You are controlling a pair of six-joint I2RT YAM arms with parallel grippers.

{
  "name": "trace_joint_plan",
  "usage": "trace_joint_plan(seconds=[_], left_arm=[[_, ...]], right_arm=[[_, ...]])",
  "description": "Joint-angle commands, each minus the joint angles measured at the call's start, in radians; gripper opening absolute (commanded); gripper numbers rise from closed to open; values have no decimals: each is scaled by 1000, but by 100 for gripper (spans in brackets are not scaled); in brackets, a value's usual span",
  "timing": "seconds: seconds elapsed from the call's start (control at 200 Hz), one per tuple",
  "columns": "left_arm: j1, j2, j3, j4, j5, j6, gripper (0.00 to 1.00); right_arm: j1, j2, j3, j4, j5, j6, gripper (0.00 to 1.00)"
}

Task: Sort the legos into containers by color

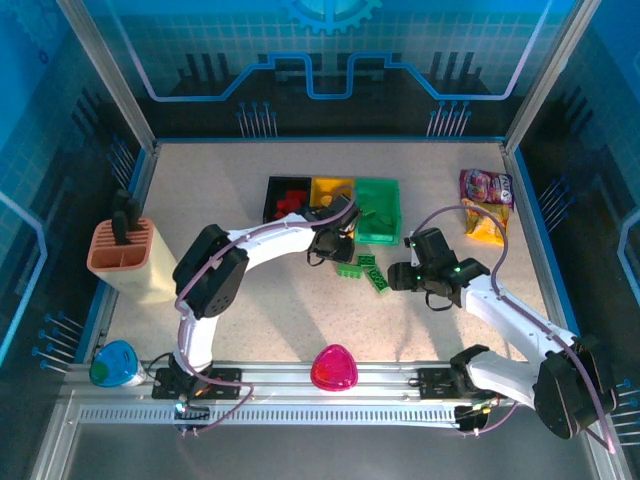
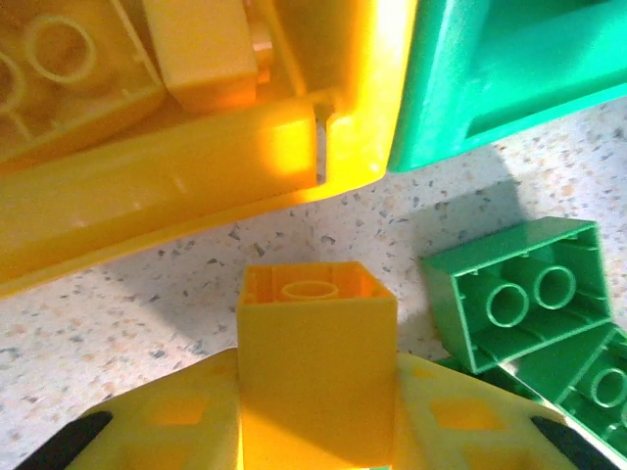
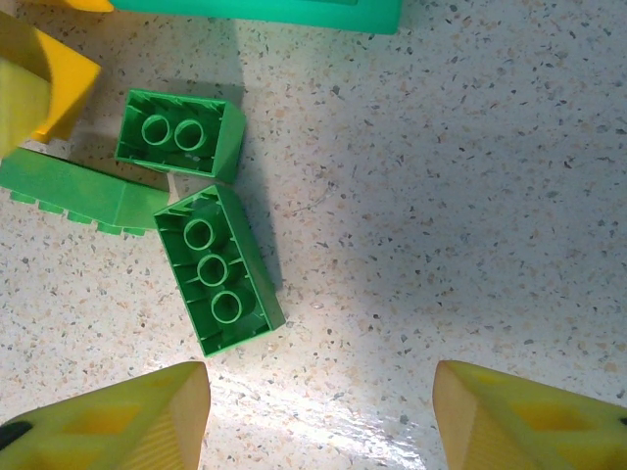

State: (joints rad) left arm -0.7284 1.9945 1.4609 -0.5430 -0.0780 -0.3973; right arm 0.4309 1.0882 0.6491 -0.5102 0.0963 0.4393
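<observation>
Three green legos lie loose on the counter, bunched close together just in front of the green bin, and they look like the main work left. One yellow lego sits pinched between the fingers of the left hand, hollow side showing, just outside the near wall of the yellow bin. Whether it is lifted clear of the counter I cannot tell. That bin already has yellow pieces in it, and the black bin beside it holds red legos, so I'd judge red and yellow nearly finished. What the green bin contains is hard to make out from above. The right hand hangs to the right of the green cluster with its fingers spread wide and nothing between them. To my eye, the yellow one goes in first, then the greens.
</observation>
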Motion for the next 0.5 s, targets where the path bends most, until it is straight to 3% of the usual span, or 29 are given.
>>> trace_joint_plan(seconds=[0.0, 0.495], left_arm=[[16, -74, 1, -31, -22, 17, 31], [140, -87, 120, -33, 1, 38, 30]], right_arm=[[-12, -13, -17, 7, -1, 11, 62], [-15, -19, -4, -10, -1, 8, 63]])
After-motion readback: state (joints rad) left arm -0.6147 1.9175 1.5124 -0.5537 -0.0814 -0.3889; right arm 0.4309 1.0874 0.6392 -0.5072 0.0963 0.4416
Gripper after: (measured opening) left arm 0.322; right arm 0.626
